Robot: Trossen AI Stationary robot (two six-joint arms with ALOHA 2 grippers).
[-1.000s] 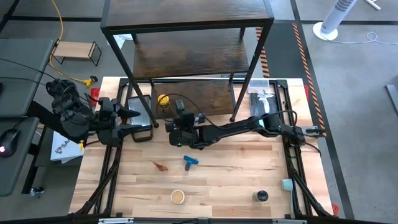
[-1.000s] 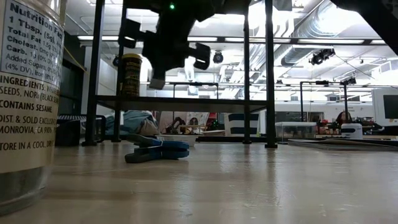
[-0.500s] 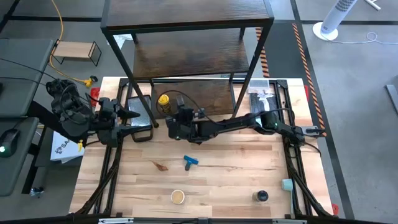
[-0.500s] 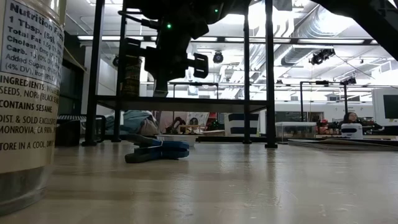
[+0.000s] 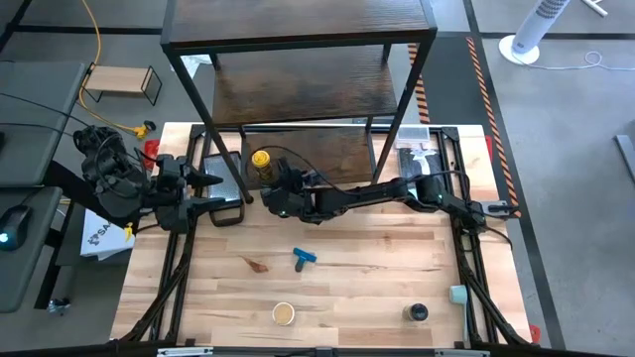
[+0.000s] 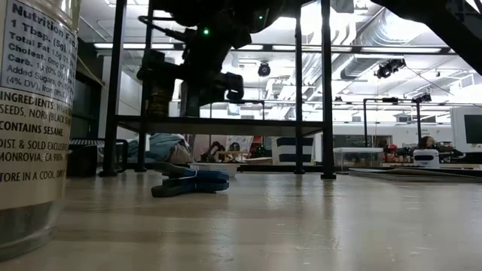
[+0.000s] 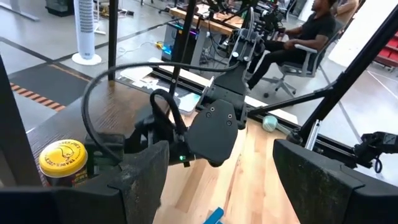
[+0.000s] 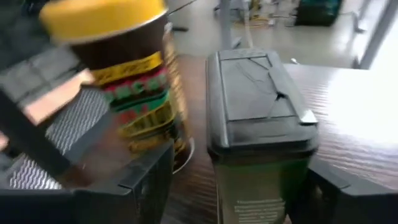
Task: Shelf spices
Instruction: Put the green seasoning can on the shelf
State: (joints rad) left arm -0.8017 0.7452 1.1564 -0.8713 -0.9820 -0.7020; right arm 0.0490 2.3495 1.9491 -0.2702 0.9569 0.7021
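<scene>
My right gripper reaches from the table's right to the near edge of the shelf's lowest board. It is opening around the small dark grey box. The box is upright beside the yellow-lidded jar, which stands on that board. The reddish-brown packet, the tan-lidded jar and the black-lidded jar rest on the table. My left gripper waits open at the table's left, facing the shelf. My right gripper has the dark grey box's body between its two fingers, below the flip lid. The fingers come level from the table's right, one on each side. The box is upright; its base lies below the picture, so I cannot tell whether it rests on the board.
A blue T-shaped piece lies mid-table. The shelf's black legs flank the lowest board. A labelled jar fills the low view's left. A small light-wood rack sits off the table. A seated person is in the room behind.
My right gripper has moved only a little, beside the yellow-lidded jar. In the low view it has levelled out and come down to the height of the lowest board.
</scene>
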